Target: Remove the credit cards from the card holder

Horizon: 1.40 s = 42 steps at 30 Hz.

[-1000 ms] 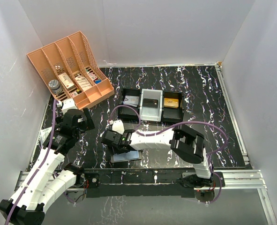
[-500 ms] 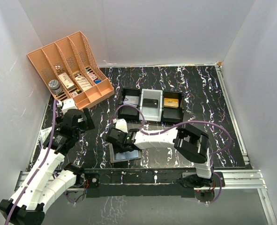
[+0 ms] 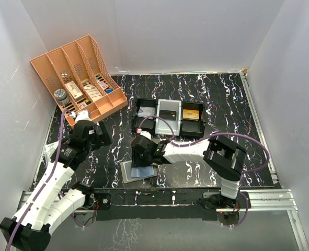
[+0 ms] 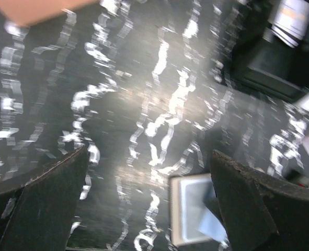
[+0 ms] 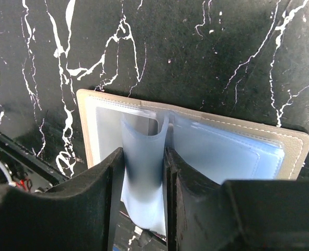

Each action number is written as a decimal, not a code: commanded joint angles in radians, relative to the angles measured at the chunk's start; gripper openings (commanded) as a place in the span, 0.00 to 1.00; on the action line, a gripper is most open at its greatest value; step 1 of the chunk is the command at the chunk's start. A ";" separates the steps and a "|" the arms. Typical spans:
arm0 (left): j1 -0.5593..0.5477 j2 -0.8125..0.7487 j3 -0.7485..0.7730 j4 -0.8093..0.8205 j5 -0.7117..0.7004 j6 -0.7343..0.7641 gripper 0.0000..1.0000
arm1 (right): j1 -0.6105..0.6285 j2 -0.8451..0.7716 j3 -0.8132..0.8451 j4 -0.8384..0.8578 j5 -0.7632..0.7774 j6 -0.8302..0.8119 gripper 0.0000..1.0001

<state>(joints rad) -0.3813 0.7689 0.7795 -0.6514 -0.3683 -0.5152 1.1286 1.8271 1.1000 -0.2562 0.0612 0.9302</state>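
The card holder (image 3: 135, 172) lies open near the table's front edge, grey-brown outside with pale blue sleeves inside (image 5: 225, 151). My right gripper (image 3: 144, 158) stands over its far edge. In the right wrist view the right gripper (image 5: 144, 159) has its fingers (image 5: 114, 175) pressed on both sides of one blue sleeve (image 5: 142, 180), which bows into a curve and lifts off the holder. Whether credit cards sit in the sleeves I cannot tell. My left gripper (image 3: 96, 135) hangs open over bare table to the holder's left. In its view the left gripper (image 4: 148, 157) holds nothing, and the card holder (image 4: 188, 209) shows by the right finger.
A black three-compartment tray (image 3: 135, 123) sits behind the holder; a flat orange thing (image 3: 192, 114) lies in its right compartment. A big orange lattice organiser (image 3: 76, 68) with small items stands at the back left. White walls enclose the table.
The right gripper has stayed over the holder, and its jaws have narrowed onto the blue sleeve. The left gripper has edged right and stays open.
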 commanded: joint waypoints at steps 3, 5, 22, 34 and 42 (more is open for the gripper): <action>0.005 0.009 -0.123 0.146 0.578 -0.160 0.96 | -0.041 -0.053 -0.095 0.154 -0.106 0.052 0.33; 0.006 -0.016 -0.211 0.262 0.718 -0.234 0.94 | -0.049 -0.055 -0.115 0.174 -0.122 0.061 0.33; 0.002 -0.029 -0.563 0.615 0.960 -0.408 0.83 | -0.084 -0.052 -0.223 0.288 -0.177 0.117 0.33; -0.002 0.072 -0.649 0.745 0.952 -0.389 0.78 | -0.084 -0.035 -0.215 0.294 -0.198 0.119 0.35; -0.002 0.060 -0.677 0.784 0.955 -0.400 0.82 | -0.090 -0.051 -0.215 0.331 -0.247 0.122 0.42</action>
<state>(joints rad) -0.3790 0.8291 0.1390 0.1284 0.5838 -0.9279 1.0328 1.7699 0.8970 0.0467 -0.1516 1.0496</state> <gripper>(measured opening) 0.819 0.398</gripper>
